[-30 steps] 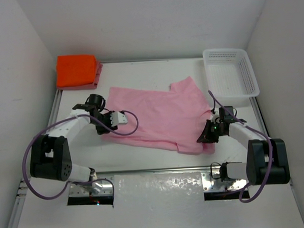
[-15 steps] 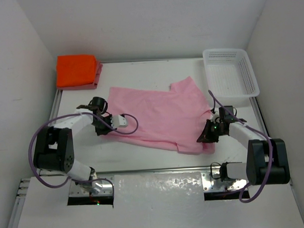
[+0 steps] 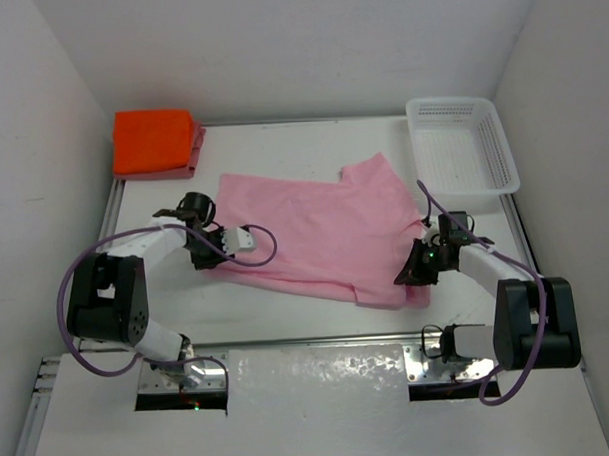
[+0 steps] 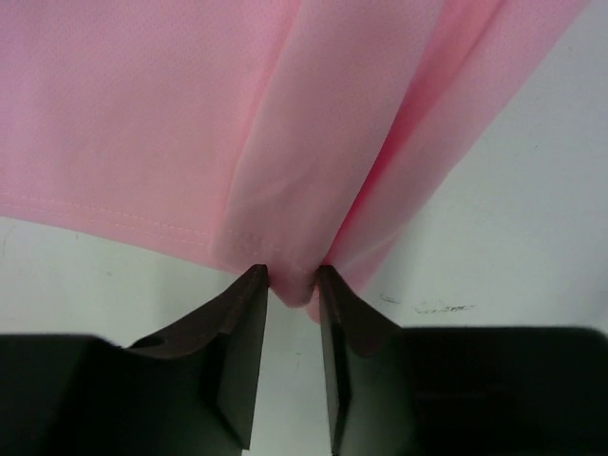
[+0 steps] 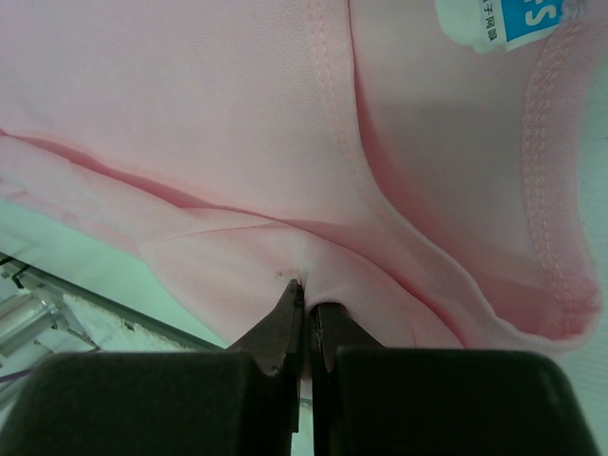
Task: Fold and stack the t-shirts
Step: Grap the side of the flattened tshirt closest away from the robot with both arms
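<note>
A light pink t-shirt [image 3: 315,228] lies spread across the middle of the table. My left gripper [image 3: 206,261] sits at the shirt's near left hem, and in the left wrist view its tips [image 4: 293,280] are closing on a small fold of the pink cloth [image 4: 285,190]. My right gripper [image 3: 406,277] is at the near right corner, shut on a pinch of the same shirt [image 5: 237,256] by the collar, and its tips [image 5: 306,299] are tight together. At the back left a folded bright orange t-shirt [image 3: 153,141] rests on a folded rose-red t-shirt [image 3: 195,152].
A white perforated basket [image 3: 502,161] stands at the back right, close to the shirt's right sleeve. White walls close in the table on the left, back and right. A shiny metal strip [image 3: 320,373] runs along the near edge between the arm bases.
My left arm has swung in and dropped to the shirt's left hem, where its jaws are closing on a fold. The right arm and the shirt have hardly moved.
</note>
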Controlling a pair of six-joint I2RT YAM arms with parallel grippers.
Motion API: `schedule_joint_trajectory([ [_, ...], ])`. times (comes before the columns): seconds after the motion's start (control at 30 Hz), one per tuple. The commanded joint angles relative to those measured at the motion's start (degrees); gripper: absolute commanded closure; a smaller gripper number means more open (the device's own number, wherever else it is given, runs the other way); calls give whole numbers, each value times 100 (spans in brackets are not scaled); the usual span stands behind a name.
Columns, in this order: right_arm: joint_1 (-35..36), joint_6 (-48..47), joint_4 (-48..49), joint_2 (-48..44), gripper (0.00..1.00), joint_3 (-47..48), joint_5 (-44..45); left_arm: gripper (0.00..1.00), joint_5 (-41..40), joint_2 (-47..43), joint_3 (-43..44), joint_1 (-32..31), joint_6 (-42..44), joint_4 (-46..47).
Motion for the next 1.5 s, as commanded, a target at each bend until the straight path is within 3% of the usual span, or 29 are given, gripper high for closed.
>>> schedule_joint_trajectory([
  [0.0,-4,-88,9,-54,100,185,-44,77,157,-103,167,13,-18,138],
  [0.17,-4,-97,9,-89,100,176,-35,85,166,-50,158,13,-53,155],
  [0.2,-4,-97,9,-81,100,176,-26,83,184,-50,167,13,-79,155],
  [0.23,-4,-97,-9,-81,100,176,-26,70,201,-68,236,13,-62,25],
  [0.33,-4,-105,-18,-72,100,185,-26,62,350,-147,421,21,-105,-178],
  [0.73,-4,-132,-35,-72,100,229,-9,66,447,-24,264,21,-44,-284],
  [0.93,-4,-176,-114,-63,100,281,-9,64,781,-243,834,65,-97,-715],
  [1.13,-4,-141,-62,-63,100,281,-9,63,430,-139,607,57,132,-732],
  [1.23,-4,-149,-62,-54,100,273,-17,60,395,-120,308,30,194,-593],
  [1.47,4,-141,-62,-37,100,281,-17,63,140,-68,52,-14,-96,66],
])
